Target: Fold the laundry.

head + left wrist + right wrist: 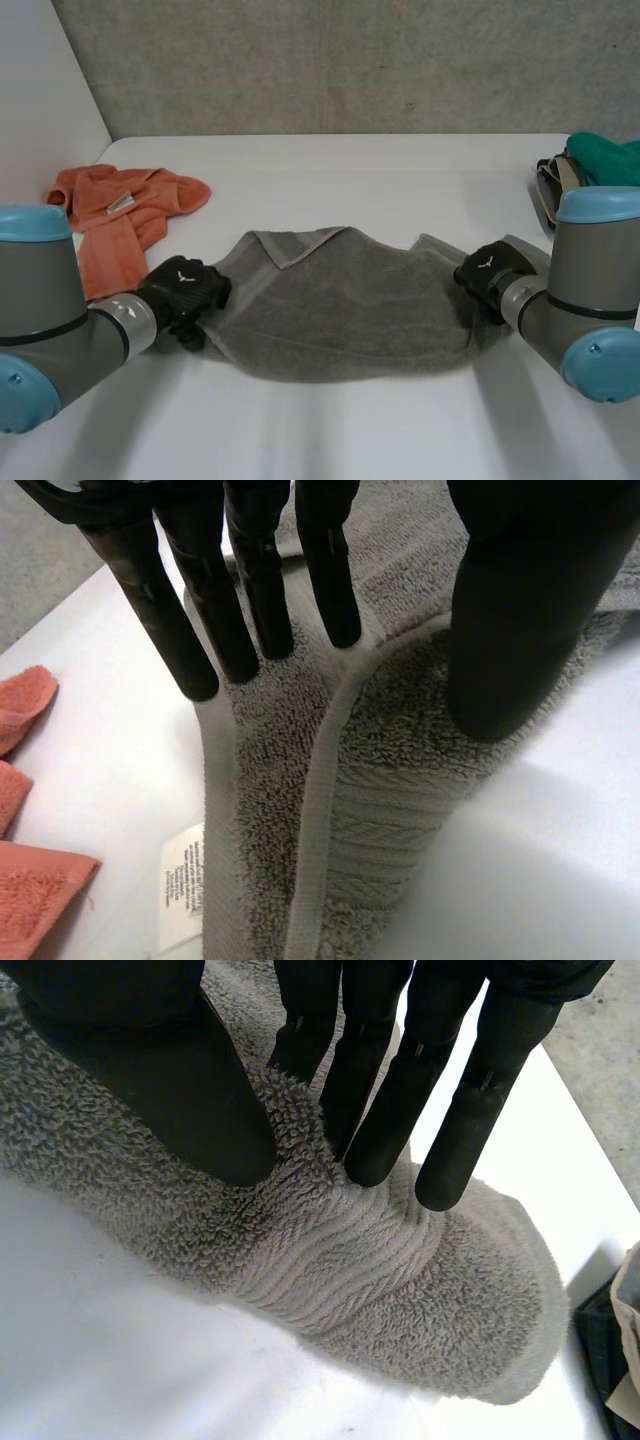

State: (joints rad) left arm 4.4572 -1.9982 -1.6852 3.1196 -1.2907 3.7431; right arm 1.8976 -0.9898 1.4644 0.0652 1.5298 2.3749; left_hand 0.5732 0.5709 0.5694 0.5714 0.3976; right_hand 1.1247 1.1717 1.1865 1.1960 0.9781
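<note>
Grey towel (pixel 340 310) lies flat on the table (pixel 330 430), stretched between both hands. Left hand (pixel 185 290) pinches one end, the hem caught between straight fingers (pixel 250 610) and thumb (pixel 520 630), with the label (pixel 185 885) just past the fingertips. Right hand (pixel 490 272) grips the other end, terry bunched between thumb and fingers (pixel 400 1110). Orange cloth (pixel 120 215) sits near the left hand.

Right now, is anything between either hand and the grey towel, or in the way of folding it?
Nothing visible. The left hand and the right hand each pinch an end of the towel between fingers and thumb. The orange cloth lies beside the left hand, apart from the towel.
</note>
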